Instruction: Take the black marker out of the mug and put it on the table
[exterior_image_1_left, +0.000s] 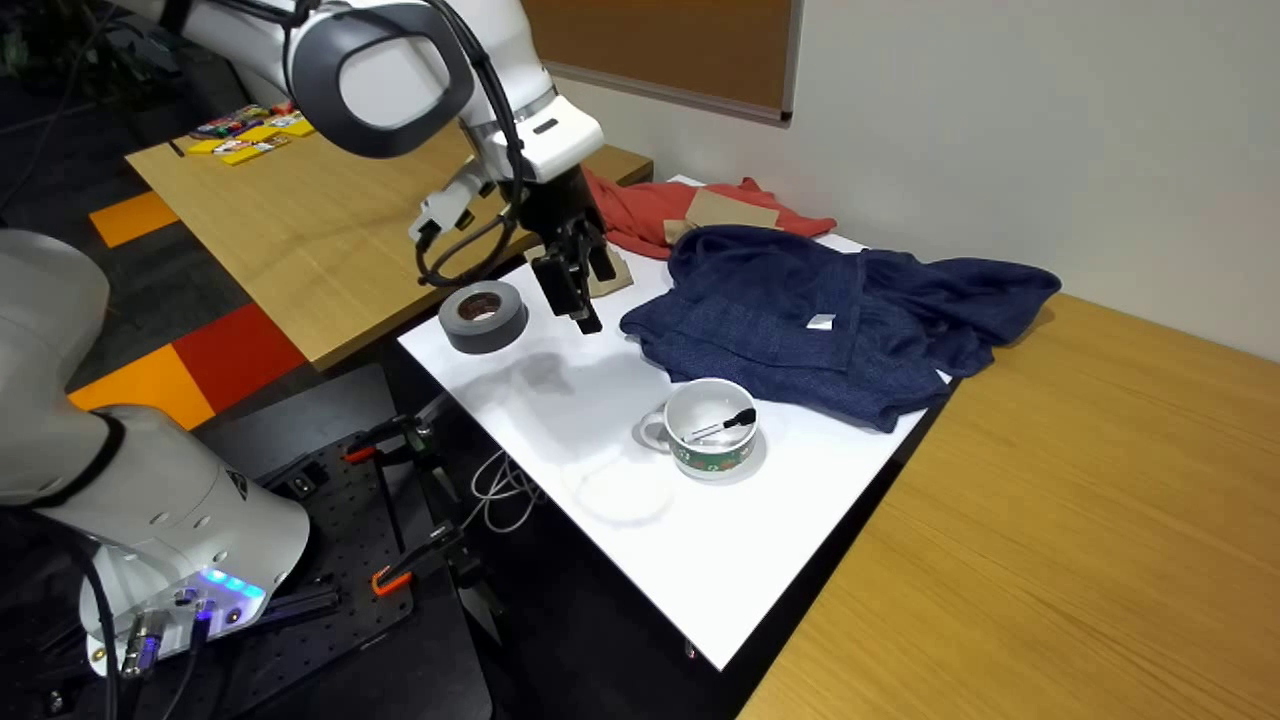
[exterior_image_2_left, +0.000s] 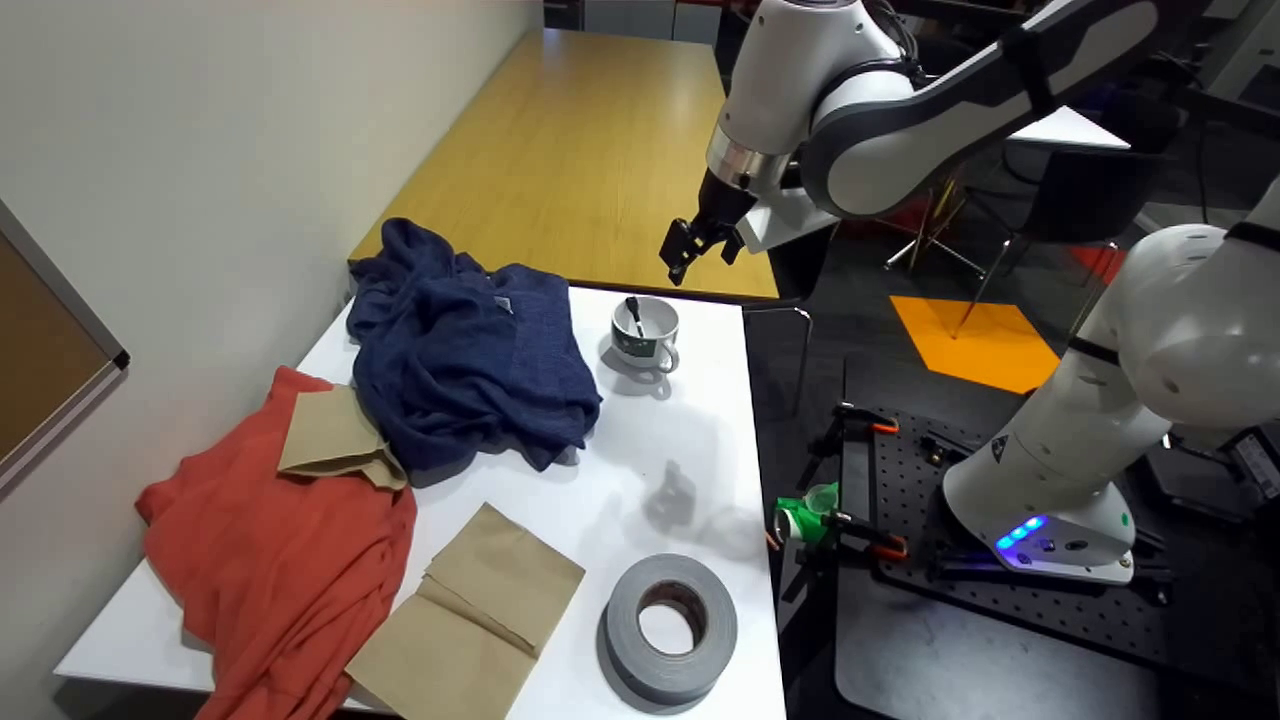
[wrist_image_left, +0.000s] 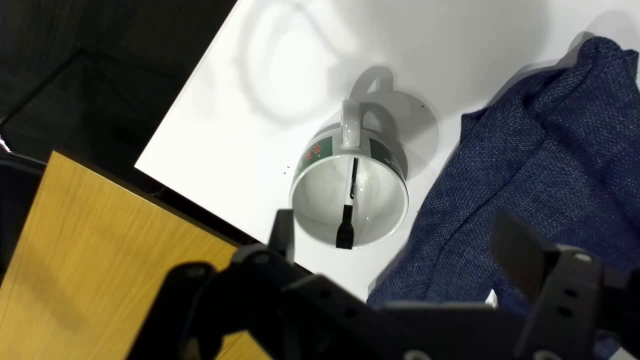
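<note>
Your tool (wrist_image_left: 394, 230) is up in the air above the white table (exterior_image_1_left: 720, 560), and its two fingers (wrist_image_left: 283, 235) are spread wide apart, as you can see in the wrist view. The black marker (wrist_image_left: 347, 213) is inside the mug (exterior_image_1_left: 708, 459), and the mug stands upright on the table, well apart from your tool. You can see that the marker has a white body and a black cap (wrist_image_left: 345, 234). It leans at a slant, with its cap end up at the rim, on the side away from the handle (wrist_image_left: 351, 125). The mug is white, with a green band and little red marks on the outside. Just beside it, with a small gap between, you have a heap of dark blue cloth (exterior_image_2_left: 470, 360). A fat roll of grey tape (exterior_image_2_left: 672, 673) lies flat near the edge of the table, well apart from the mug. Next to the blue cloth there is a red cloth (exterior_image_2_left: 300, 540), with a piece of brown paper (exterior_image_2_left: 335, 435) on top of it. More brown paper (exterior_image_2_left: 510, 570) lies on the table between the red cloth and the tape. Past the table's edge, you can see a light-brown wooden tabletop (exterior_image_1_left: 1050, 520).
</note>
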